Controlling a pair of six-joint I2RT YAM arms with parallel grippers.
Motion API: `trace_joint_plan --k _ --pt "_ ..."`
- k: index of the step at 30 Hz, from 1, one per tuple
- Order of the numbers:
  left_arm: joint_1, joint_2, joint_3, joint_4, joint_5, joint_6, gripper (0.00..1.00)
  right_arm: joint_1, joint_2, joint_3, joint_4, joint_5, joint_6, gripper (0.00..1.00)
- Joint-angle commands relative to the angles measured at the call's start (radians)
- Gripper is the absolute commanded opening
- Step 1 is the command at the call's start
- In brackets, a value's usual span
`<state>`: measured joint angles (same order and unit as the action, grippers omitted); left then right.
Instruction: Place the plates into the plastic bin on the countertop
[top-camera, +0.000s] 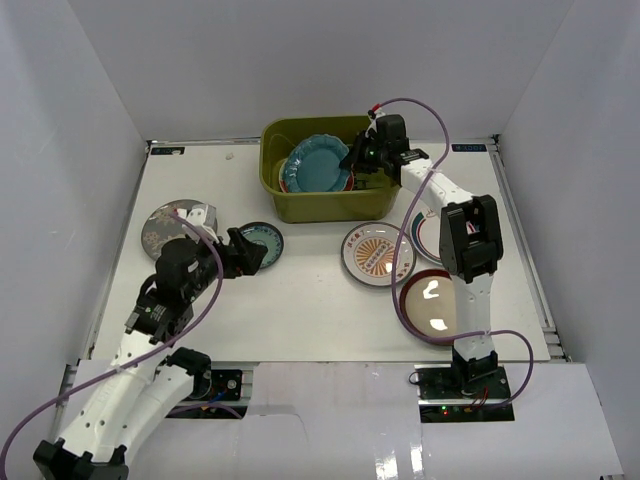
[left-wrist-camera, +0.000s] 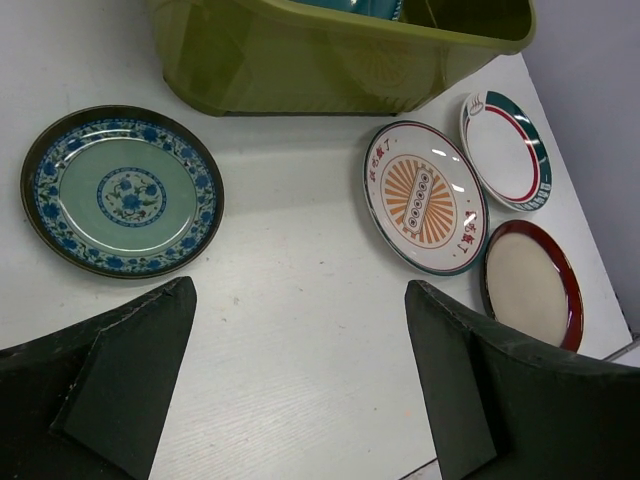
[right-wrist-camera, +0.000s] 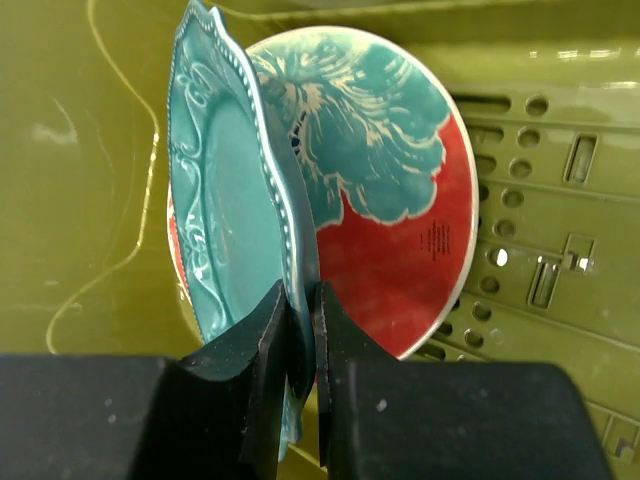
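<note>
a: where's the right claw (right-wrist-camera: 300, 300)?
b: upper middle of the top view, inside the olive-green rectangular plastic bin (top-camera: 300, 205). it is pinched narrow on the rim of the scalloped teal round plate (right-wrist-camera: 225, 210), and the red-and-teal round plate (right-wrist-camera: 400, 230) is right behind that.
a: and the left claw (left-wrist-camera: 300, 290)?
b: lower left, spread wide and holding nothing, near the small blue-patterned teal plate (left-wrist-camera: 122, 192) on the white tabletop (top-camera: 300, 290). the orange sunburst plate (left-wrist-camera: 425, 197) lies right of centre.
</note>
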<state>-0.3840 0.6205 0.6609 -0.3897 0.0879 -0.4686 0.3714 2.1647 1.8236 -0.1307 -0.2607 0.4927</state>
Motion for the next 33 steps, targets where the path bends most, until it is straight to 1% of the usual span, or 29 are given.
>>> trace_joint_plan --k 1,2,5,6,8,9,10,11,12,14,15,18,19,21,23,24,25,26,28,30,33 --pt "-0.004 0.033 0.014 0.028 0.004 -0.042 0.95 -0.002 -0.062 0.013 0.163 -0.026 0.043 0.09" --pt "-0.004 0.047 0.016 0.052 0.018 -0.056 0.95 0.000 -0.063 -0.004 0.158 -0.003 0.041 0.11" --pt "-0.003 0.120 -0.001 0.118 0.007 -0.134 0.95 -0.002 -0.074 -0.044 0.154 0.024 0.032 0.20" --pt "-0.003 0.164 -0.010 0.132 -0.005 -0.183 0.95 0.000 -0.077 -0.050 0.149 0.029 0.029 0.25" --pt "-0.003 0.208 -0.032 0.175 -0.030 -0.220 0.94 0.000 -0.083 -0.063 0.132 0.046 0.015 0.34" --pt "0.000 0.243 -0.038 0.186 -0.057 -0.255 0.93 0.000 -0.086 -0.064 0.132 0.055 0.000 0.41" --pt "0.016 0.255 -0.047 0.202 -0.069 -0.271 0.93 0.000 -0.092 -0.064 0.091 0.058 -0.006 0.44" --pt "0.026 0.265 -0.055 0.213 -0.073 -0.289 0.93 0.000 -0.097 -0.072 0.088 0.064 -0.012 0.47" --pt "0.037 0.272 -0.061 0.221 -0.118 -0.307 0.93 0.001 -0.112 -0.078 0.088 0.069 -0.017 0.53" --pt "0.092 0.288 -0.076 0.226 -0.132 -0.363 0.93 0.001 -0.129 -0.092 0.098 0.080 -0.025 0.59" --pt "0.111 0.286 -0.086 0.230 -0.155 -0.378 0.92 0.003 -0.152 -0.112 0.106 0.089 -0.025 0.66" --pt "0.198 0.278 -0.138 0.255 -0.191 -0.433 0.91 0.006 -0.195 -0.144 0.118 0.101 -0.039 0.77" --pt "0.268 0.281 -0.148 0.265 -0.177 -0.447 0.90 0.008 -0.204 -0.148 0.118 0.097 -0.046 0.80" --pt "0.328 0.303 -0.162 0.275 -0.175 -0.452 0.90 0.008 -0.233 -0.152 0.109 0.077 -0.069 0.85" --pt "0.407 0.347 -0.156 0.267 -0.211 -0.446 0.90 0.008 -0.256 -0.156 0.092 0.069 -0.094 0.89" --pt "0.457 0.363 -0.156 0.264 -0.224 -0.449 0.90 0.008 -0.290 -0.168 0.092 0.074 -0.100 0.93" --pt "0.485 0.378 -0.161 0.268 -0.226 -0.459 0.90 0.008 -0.310 -0.200 0.098 0.075 -0.103 0.95" --pt "0.514 0.402 -0.171 0.281 -0.191 -0.482 0.89 0.008 -0.330 -0.217 0.108 0.071 -0.108 0.98" --pt "0.562 0.416 -0.211 0.314 -0.178 -0.508 0.89 0.008 -0.393 -0.274 0.144 0.052 -0.114 0.99" --pt "0.594 0.429 -0.245 0.334 -0.178 -0.536 0.89 0.008 -0.449 -0.303 0.161 0.009 -0.127 0.98" --pt "0.605 0.453 -0.264 0.357 -0.221 -0.585 0.89 0.008 -0.526 -0.369 0.197 -0.069 -0.138 0.99"
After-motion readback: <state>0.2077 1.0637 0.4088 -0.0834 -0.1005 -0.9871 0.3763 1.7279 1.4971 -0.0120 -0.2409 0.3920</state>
